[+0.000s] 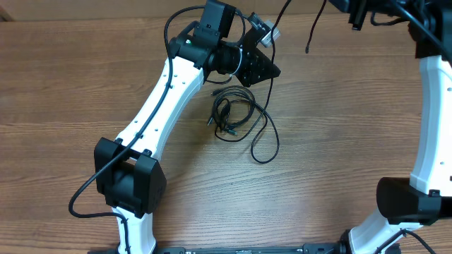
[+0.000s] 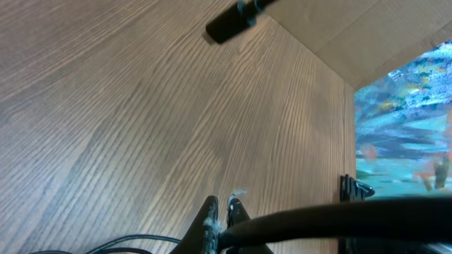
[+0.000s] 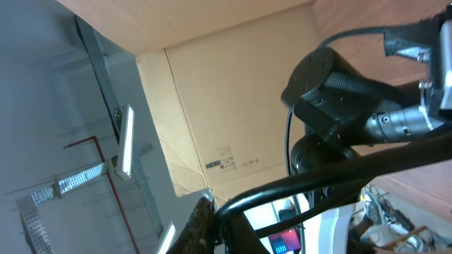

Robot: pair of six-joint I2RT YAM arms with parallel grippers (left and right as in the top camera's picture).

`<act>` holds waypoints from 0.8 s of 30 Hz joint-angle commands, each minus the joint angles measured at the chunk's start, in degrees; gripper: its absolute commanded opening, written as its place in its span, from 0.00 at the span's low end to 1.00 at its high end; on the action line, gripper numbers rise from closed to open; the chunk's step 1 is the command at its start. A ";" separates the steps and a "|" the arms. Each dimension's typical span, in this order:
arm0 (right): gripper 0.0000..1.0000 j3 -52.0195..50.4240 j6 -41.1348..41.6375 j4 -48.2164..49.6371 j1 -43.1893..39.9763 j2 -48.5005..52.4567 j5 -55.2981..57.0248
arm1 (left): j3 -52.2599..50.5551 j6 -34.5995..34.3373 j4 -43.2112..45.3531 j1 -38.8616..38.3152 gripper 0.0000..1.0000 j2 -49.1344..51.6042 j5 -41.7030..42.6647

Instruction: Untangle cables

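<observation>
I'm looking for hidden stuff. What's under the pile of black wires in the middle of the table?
Only the brown wooden table shows beneath the cables and through their loops. Where strands cross, the lower ones are partly covered.

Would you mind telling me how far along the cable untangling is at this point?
Early stage. One strand hangs apart near the top edge, so it may be freed. The left gripper is near the bundle; whether its jaws hold anything is unclear. That bundle lies coiled and overlapped on the table, so most separating remains.
</observation>
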 commanded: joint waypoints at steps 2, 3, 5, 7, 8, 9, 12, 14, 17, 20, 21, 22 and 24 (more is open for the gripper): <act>0.17 0.48 -6.45 0.20 -3.91 -0.26 -0.31 | 0.28 -5.05 -0.87 1.16 0.04 -0.63 1.09; 0.27 0.48 -8.24 0.20 -4.79 -0.26 -0.31 | 0.31 -6.27 -0.96 1.44 0.04 -1.11 1.03; 0.29 0.48 -14.10 0.17 -7.04 -0.26 -0.33 | 0.31 -8.33 -1.20 1.99 0.04 -2.73 0.83; 0.27 0.48 -20.04 -0.22 -8.85 -0.26 -0.33 | 0.31 -9.73 -1.38 2.21 0.04 -4.26 0.52; 0.28 0.48 -22.67 -0.98 -9.64 -0.26 -0.33 | 0.31 -10.47 -1.40 2.25 0.04 -5.14 0.33; 0.33 0.48 -25.24 -2.36 -10.47 -0.26 -0.33 | 0.31 -10.97 -1.42 2.25 0.04 -5.97 0.17; 0.58 0.46 -31.32 -6.58 -12.26 -0.26 -0.31 | 0.31 -13.51 -1.42 2.25 0.04 -8.81 -1.40; 0.76 0.48 -36.11 -9.01 -13.27 -0.26 -0.28 | 0.31 -15.52 -1.70 2.25 0.04 -11.08 -4.63; 1.00 0.48 -45.42 -14.27 -14.32 -0.26 -0.26 | 0.31 -17.77 -2.56 2.25 0.04 -15.13 -9.92; 1.00 0.48 -51.63 -17.84 -14.38 -0.26 0.59 | 0.55 -19.87 -2.12 2.25 0.04 -18.51 -11.78; 1.00 0.46 -53.00 -19.08 -14.38 -0.26 1.90 | 0.92 -21.00 -1.92 2.25 0.04 -19.67 -12.09; 1.00 0.46 -53.68 -19.89 -14.36 -0.26 3.23 | 1.40 -22.10 -1.75 2.25 0.04 -20.57 -12.09; 1.00 0.46 -53.81 -21.51 -14.38 -0.26 6.78 | 2.97 -25.09 -1.51 2.25 0.04 -22.16 -12.09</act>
